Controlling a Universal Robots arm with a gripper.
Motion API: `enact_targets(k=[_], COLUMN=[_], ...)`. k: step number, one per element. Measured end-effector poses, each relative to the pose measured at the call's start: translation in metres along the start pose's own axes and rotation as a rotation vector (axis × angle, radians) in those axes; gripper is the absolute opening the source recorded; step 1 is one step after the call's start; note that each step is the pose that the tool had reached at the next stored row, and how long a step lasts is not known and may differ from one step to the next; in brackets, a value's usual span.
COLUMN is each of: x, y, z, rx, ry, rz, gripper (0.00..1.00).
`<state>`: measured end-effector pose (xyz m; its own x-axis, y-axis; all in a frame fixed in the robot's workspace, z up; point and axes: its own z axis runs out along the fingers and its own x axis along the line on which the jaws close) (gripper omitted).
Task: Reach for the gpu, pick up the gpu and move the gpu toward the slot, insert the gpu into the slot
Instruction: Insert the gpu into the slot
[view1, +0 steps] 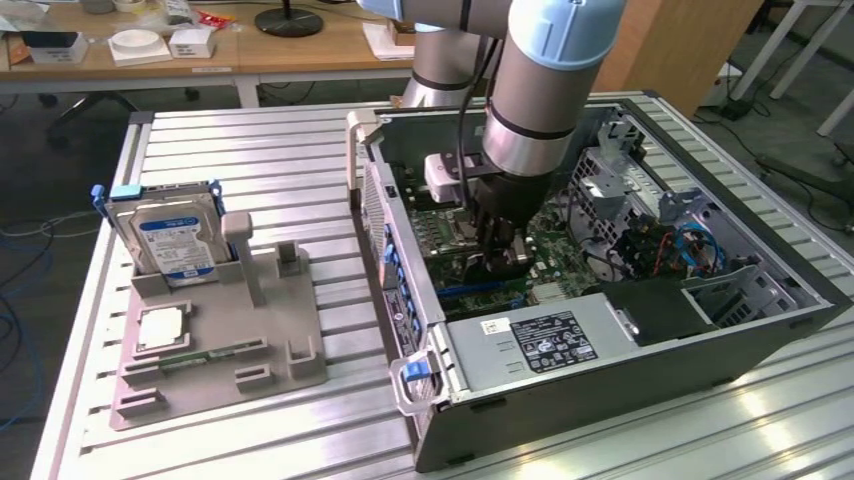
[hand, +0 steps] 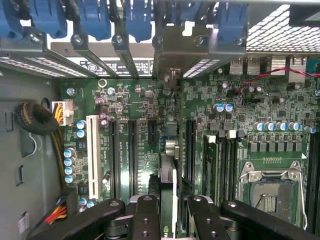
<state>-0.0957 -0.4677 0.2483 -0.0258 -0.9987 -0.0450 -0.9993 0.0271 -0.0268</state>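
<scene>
Open computer case (view1: 641, 330) on counter (view1: 267, 160); motherboard (hand: 145, 100) inside. Claw (hand: 167, 212) down in the case, pinching the gpu (hand: 169, 170) edge-on between its fingers (hand: 146, 215), card standing directly over the motherboard slots. Hard drive (view1: 171, 235) stands in grey holder (view1: 220, 340).

exterior view: sat high and off to one side, looked down across the slatted table (view1: 267, 180) at the open computer case (view1: 601, 340), arm coming in from above.
wrist view: rode on the arm, faced straight at the motherboard (hand: 140, 105), really close; gripper (hand: 167, 210) links at the frame edge.
shared: probably just the board area under the gripper (view1: 501, 262).
</scene>
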Motion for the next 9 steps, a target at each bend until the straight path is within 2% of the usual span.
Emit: enact_targets(k=[9], x=[0.0002], y=[0.0000], z=[0.0025], rx=[0.0000], ry=[-0.0003], rz=[0.000], gripper=[0.26])
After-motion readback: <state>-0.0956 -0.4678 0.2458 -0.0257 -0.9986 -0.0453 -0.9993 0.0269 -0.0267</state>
